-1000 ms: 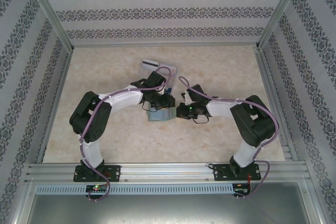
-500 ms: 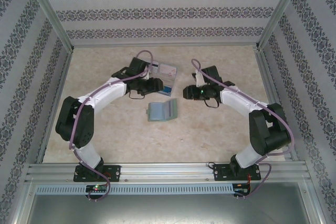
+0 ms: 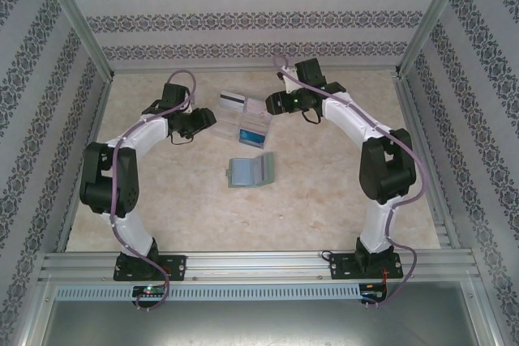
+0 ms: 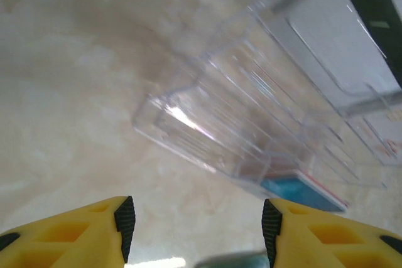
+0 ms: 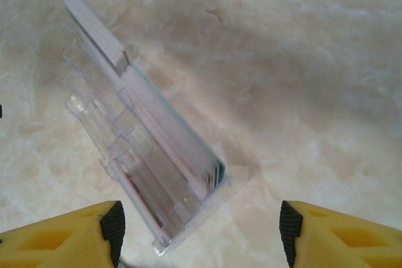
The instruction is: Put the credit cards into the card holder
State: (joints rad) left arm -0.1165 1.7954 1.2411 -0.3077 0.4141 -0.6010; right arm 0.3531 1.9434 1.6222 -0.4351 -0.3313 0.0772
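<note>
Now my left tool [image 4: 195, 233] and right tool [image 5: 201, 233] both gape released, empty, the clear plastic tray [image 4: 251, 130] just ahead of each.

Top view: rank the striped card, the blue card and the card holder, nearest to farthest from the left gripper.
From the left gripper:
1. Striped card, just right of it, slightly farther back.
2. Blue card, farther right, mid-table.
3. Card holder, centre, toward the arm bases.

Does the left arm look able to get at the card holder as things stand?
Probably yes: the card holder lies apart on the table, nearer the robot than the open left gripper, with nothing over it.
</note>
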